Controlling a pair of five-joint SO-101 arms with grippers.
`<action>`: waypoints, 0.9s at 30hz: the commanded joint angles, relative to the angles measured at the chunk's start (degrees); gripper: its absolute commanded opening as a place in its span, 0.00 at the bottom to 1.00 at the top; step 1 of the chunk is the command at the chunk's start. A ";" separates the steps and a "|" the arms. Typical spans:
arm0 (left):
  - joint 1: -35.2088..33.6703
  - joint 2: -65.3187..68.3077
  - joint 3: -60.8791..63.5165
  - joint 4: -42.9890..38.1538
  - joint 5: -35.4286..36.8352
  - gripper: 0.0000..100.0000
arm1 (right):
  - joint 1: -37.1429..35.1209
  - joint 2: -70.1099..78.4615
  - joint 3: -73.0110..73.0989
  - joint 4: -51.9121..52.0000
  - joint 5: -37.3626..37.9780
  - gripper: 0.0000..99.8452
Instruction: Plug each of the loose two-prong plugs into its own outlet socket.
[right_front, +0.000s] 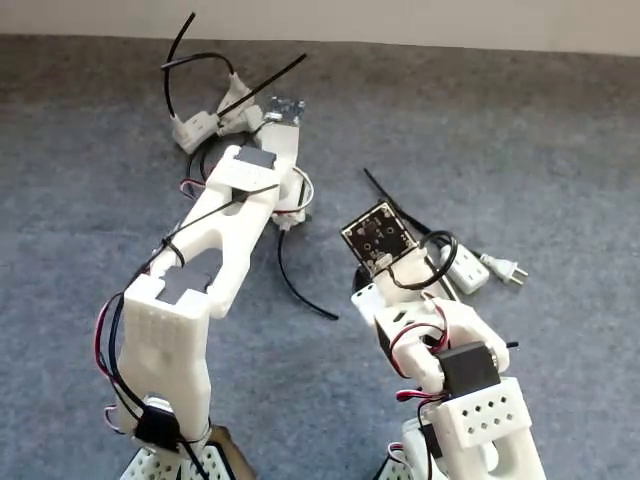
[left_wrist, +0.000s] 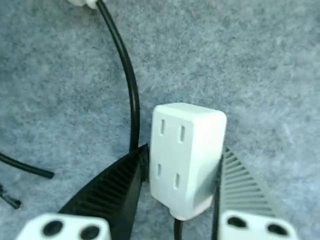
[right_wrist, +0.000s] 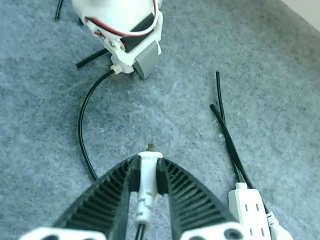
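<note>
My left gripper (left_wrist: 185, 150) is closing on a white outlet block (left_wrist: 186, 159), its black and grey fingers at the block's two sides, with two pairs of slots facing the camera. My right gripper (right_wrist: 149, 161) is shut on a white two-prong plug (right_wrist: 148, 186); its prongs (right_wrist: 151, 146) poke out past the fingertips, above the grey carpet. In the high view the left arm (right_front: 235, 215) stretches toward the middle and the right arm (right_front: 420, 320) sits lower right. The left gripper's head (right_wrist: 134, 42) lies beyond the held plug.
A second white outlet block (right_front: 462, 268) lies right of the right arm, with a loose plug (right_front: 505, 268) beside it. More white plug parts (right_front: 205, 125) with black cables sit at the far left. A black cable (right_front: 300, 285) curves between the arms.
</note>
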 joint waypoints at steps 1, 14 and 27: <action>0.84 -0.66 -1.80 0.35 -0.35 0.12 | 0.48 0.31 -0.13 -1.19 -0.70 0.01; 0.92 -4.26 -11.21 16.18 -10.55 0.01 | 0.48 0.31 -0.13 -1.19 -0.70 0.01; 0.31 -4.53 -19.74 40.09 -41.76 0.01 | 0.48 0.04 -0.13 -1.10 -0.70 0.01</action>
